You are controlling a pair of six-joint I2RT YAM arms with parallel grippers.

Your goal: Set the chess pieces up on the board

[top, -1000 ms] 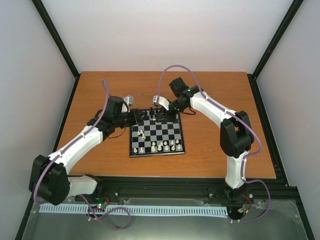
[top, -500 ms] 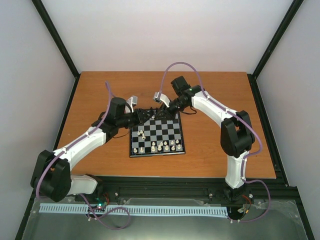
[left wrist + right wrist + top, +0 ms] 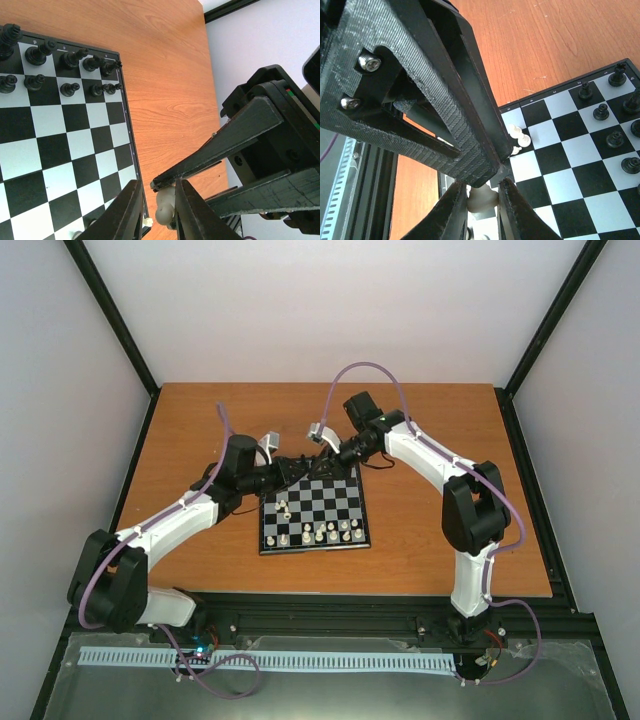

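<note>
Left hand has swung in, narrowing round the white piece the right hand pinches: looks like a handover, left's grip unclear.

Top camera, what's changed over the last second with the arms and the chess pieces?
The left gripper swung right to meet the right gripper over the board's far edge, its jaws narrowing around the cream-white piece the right one holds; a firm grip isn't clear yet. The right gripper stayed in about the same place. The other pieces stayed put.

Plain white walls with black corner posts enclose an orange-brown wooden table.
</note>
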